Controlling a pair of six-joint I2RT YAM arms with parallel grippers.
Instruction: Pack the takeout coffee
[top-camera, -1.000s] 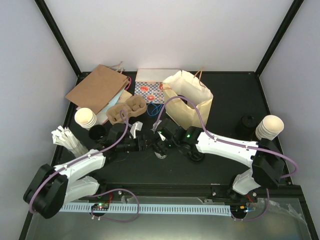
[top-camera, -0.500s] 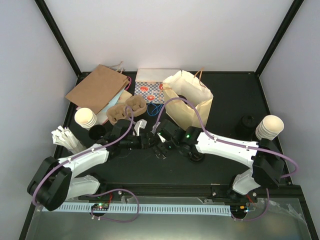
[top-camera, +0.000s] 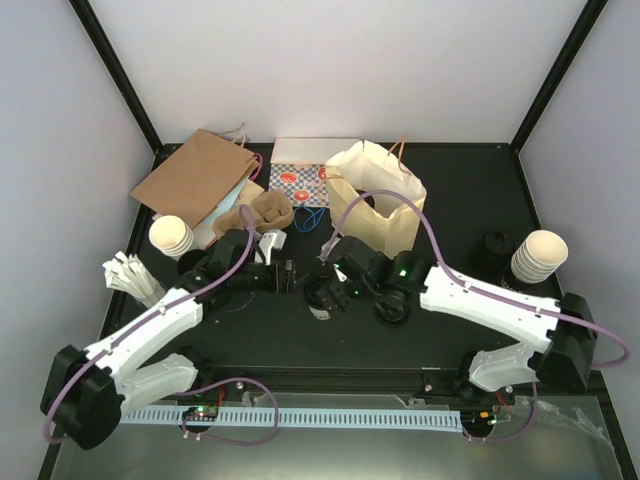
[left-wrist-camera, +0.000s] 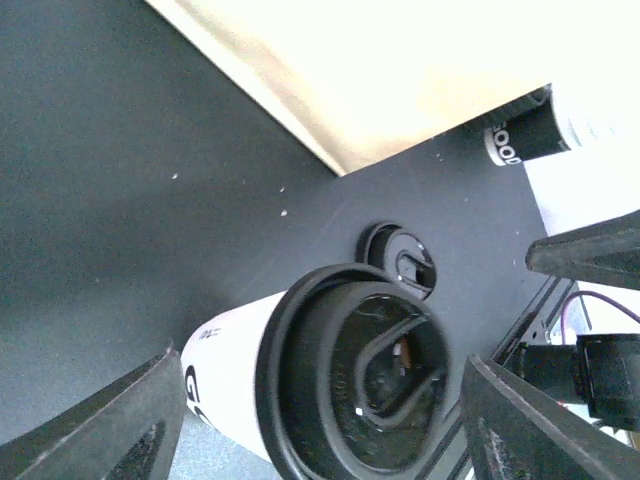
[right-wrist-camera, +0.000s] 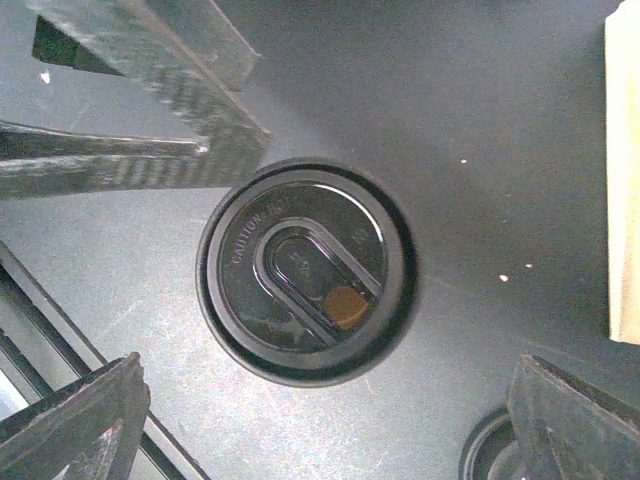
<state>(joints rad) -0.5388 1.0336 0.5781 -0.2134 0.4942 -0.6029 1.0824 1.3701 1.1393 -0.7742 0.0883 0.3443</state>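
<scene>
The takeout coffee stands upright on the black table, a cream-white cup under a round black lid. My right gripper hangs open over it, its fingers wide on both sides of the lid and clear of it; from above this gripper sits just right of the cup. My left gripper is open too and faces the cup from the left. Its dark fingers end close to the lid's rim without gripping it.
An open cream paper bag stands just behind the cup. A loose black lid lies beside the cup. A flat brown bag, a cardboard carrier and a cup stack are at the back left; another stack is at the right.
Both grippers have opened wider. The left gripper has risen a little, and the right arm has shifted right. The cup stands alone.
</scene>
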